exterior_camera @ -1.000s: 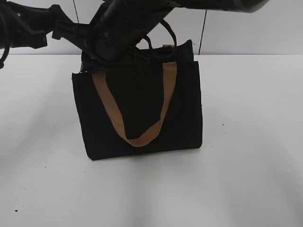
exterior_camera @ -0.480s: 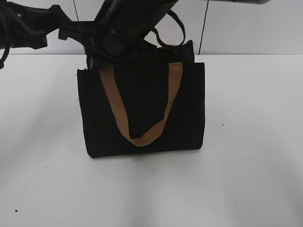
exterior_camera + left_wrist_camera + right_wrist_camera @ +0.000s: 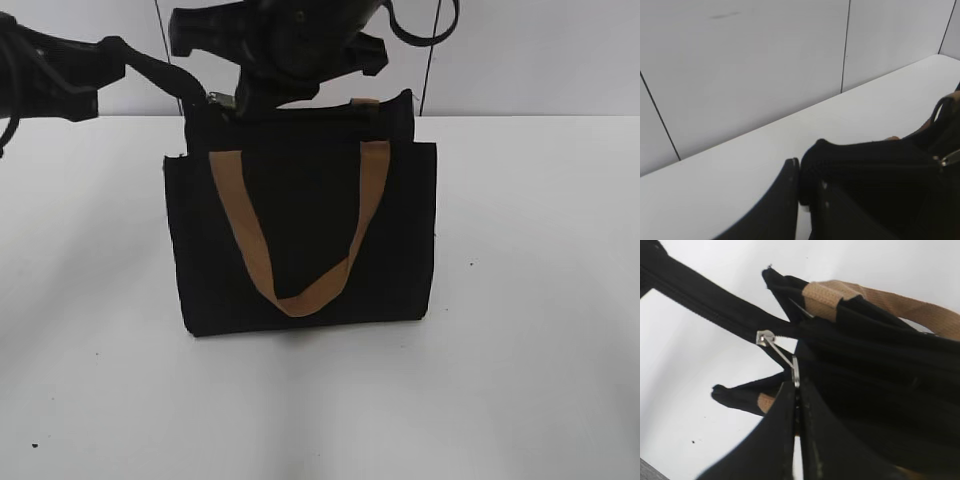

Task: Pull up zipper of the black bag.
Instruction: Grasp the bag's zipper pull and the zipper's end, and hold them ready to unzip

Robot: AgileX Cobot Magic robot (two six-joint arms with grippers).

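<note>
The black bag point(image 3: 300, 230) stands upright on the white table, a tan handle point(image 3: 250, 240) hanging down its front. My left gripper point(image 3: 190, 95) reaches in from the left, shut on the bag's top left corner; in the left wrist view the gripper point(image 3: 807, 175) pinches black fabric point(image 3: 875, 170). My right gripper point(image 3: 240, 98) comes down from above at the bag's top left. In the right wrist view it point(image 3: 796, 385) is shut on the silver zipper pull tab point(image 3: 782, 352), whose slider sits on the taut black zip track of the bag point(image 3: 880, 385).
The white table point(image 3: 540, 300) stretches around the bag on all sides. A white panelled wall point(image 3: 530, 60) stands close behind the bag. The second tan handle point(image 3: 900, 305) lies over the bag's top.
My right arm has risen and moved right along the bag's top. The bag has shifted slightly right and stands squarer. My left arm has stayed on the corner.
</note>
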